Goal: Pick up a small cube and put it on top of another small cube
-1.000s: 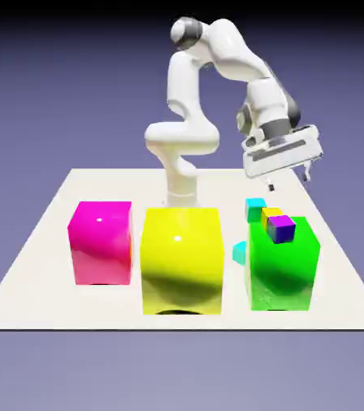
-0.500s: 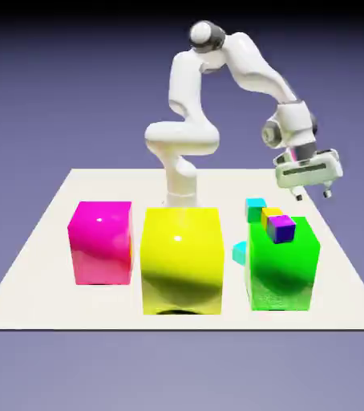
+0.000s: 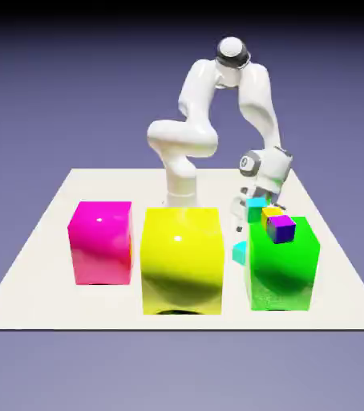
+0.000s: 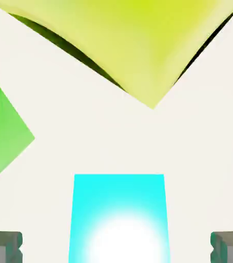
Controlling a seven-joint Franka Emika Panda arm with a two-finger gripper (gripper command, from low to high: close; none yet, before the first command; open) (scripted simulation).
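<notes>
Cyan cube (image 4: 118,218) btwn open gripper (image 4: 116,246) tips, untouched.

- The counter (image 3: 49,273) is a flat off-white slab.
- Three big glossy blocks stand on it in a row: a magenta block (image 3: 99,242), a yellow block (image 3: 181,258), a green block (image 3: 284,269).
- A tiny cyan cube (image 3: 239,252) lies on the counter between the yellow and green blocks.
- The robot's base (image 3: 182,191) stands at the far edge.

- Big yellow block (image 3: 181,257) stands mid-table (image 3: 49,241).
- Big magenta block (image 3: 100,241) sits left of it.
- Big green block (image 3: 285,269) stands right of it, bearing a tiny yellow cube (image 3: 272,213).
</notes>
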